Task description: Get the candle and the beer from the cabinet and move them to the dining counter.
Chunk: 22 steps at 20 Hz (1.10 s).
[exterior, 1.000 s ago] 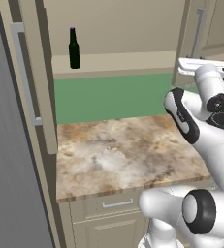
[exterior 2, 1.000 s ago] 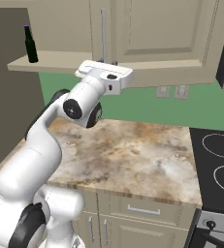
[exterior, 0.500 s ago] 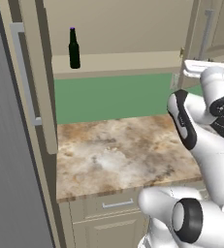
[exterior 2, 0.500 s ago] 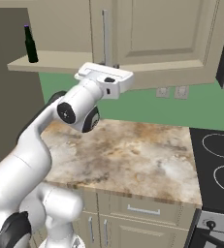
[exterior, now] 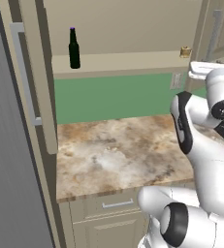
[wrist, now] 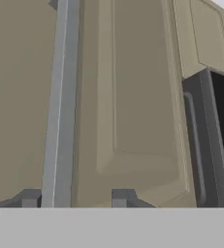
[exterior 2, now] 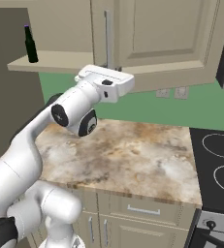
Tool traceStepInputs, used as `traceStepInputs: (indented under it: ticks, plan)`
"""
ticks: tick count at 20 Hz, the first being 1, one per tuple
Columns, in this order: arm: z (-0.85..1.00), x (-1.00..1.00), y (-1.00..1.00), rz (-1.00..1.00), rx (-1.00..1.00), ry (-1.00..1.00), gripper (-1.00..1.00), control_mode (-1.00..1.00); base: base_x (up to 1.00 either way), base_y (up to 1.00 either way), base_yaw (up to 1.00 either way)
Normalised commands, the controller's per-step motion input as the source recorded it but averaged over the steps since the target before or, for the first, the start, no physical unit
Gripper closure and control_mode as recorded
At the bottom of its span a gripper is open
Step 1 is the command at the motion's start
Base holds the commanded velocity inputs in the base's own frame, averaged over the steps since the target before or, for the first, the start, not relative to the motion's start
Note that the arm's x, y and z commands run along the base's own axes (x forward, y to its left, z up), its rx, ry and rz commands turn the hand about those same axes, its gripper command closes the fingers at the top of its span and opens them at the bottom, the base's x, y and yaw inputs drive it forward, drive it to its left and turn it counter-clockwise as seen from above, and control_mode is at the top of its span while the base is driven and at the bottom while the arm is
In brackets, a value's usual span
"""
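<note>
Beer [exterior: 74,47] and candle [exterior: 184,52] both stood on the open cabinet [exterior: 128,62] shelf, well apart, nothing moved yet. Tool [wrist: 74,198] faced a partly open door with its silver handle [wrist: 60,101] between the parted fingertips, pulling it open.

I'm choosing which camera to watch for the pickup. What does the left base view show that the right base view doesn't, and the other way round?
Left base view: the candle at the right end of the cabinet shelf, plus the swung-open cabinet door with its bar handle. Right base view: the stove top, the wall outlets and a partly open cabinet door. Both: the beer standing upright on the shelf, and the stone worktop below it.
</note>
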Motion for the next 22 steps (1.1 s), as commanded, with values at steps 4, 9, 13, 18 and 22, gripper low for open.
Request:
traceStepInputs:
  ticks: [4,9,13,18,22]
  plan:
    - [0.05,-0.37,-0.74,-0.1,0.0,0.0,1.0,-1.0,0.0,0.0,0.0]
    - [0.02,-0.38,-0.79,-0.11,0.0,0.0,1.0,-1.0,0.0,0.0,0.0]
    - [0.0,-0.38,-0.84,-0.13,0.0,0.0,1.0,-1.0,0.0,0.0,0.0]
    - [0.0,-0.35,-0.86,-0.11,0.0,0.0,1.0,-1.0,0.0,0.0,0.0]
    - [0.0,-0.36,-0.89,-0.08,0.0,0.0,1.0,-1.0,0.0,0.0,0.0]
